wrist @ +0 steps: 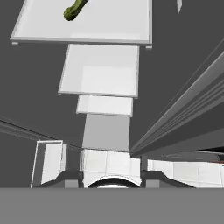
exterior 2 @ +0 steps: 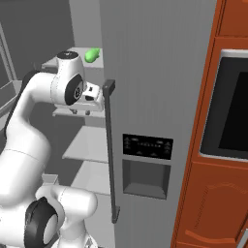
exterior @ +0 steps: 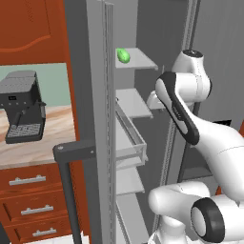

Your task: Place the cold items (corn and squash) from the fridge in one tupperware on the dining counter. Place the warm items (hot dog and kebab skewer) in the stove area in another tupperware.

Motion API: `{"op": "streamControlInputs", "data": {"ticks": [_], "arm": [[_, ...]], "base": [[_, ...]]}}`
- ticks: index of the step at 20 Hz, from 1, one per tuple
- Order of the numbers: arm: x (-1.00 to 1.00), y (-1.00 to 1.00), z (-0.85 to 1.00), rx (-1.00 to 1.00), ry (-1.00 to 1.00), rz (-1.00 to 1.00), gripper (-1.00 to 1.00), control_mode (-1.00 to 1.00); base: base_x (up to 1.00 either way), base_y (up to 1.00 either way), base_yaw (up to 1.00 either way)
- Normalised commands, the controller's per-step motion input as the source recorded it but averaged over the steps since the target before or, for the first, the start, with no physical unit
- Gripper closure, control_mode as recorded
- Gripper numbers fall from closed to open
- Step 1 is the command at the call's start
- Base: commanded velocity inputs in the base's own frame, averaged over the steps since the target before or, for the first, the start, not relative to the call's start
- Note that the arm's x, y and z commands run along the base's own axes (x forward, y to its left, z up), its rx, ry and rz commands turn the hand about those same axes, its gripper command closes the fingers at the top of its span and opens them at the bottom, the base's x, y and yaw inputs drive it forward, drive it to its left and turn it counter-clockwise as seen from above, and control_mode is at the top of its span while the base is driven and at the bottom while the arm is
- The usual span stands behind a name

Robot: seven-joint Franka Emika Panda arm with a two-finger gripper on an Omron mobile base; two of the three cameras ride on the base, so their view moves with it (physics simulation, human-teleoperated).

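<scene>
Where the fridge [exterior: 95, 119] gapes: squash [exterior: 123, 55] on its top shelf [exterior: 140, 59].

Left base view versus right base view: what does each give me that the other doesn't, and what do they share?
The left base view alone has the dark grey espresso machine on the pale wooden counter and the red-brown drawers with steel handles. The right base view alone has the whole dark dispenser panel on the closed grey steel fridge door and the black wall oven window. Both show the small bright green oblong squash on an upper white fridge shelf, with the white arm reaching into the fridge.
</scene>
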Motion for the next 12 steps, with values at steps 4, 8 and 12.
{"op": "streamControlInputs", "data": {"ticks": [4, 8, 12], "arm": [[0.00, 0.00, -0.02, 0.00, 0.00, 0.00, -1.00, -1.00], [0.00, 0.00, 0.00, 0.00, 0.00, 0.00, -1.00, -1.00], [0.00, 0.31, 0.04, -0.03, -0.13, 0.00, -1.00, -1.00]], "base": [[0.00, 0.00, 0.00], [0.00, 0.00, 0.00], [0.00, 0.00, 0.00]]}}
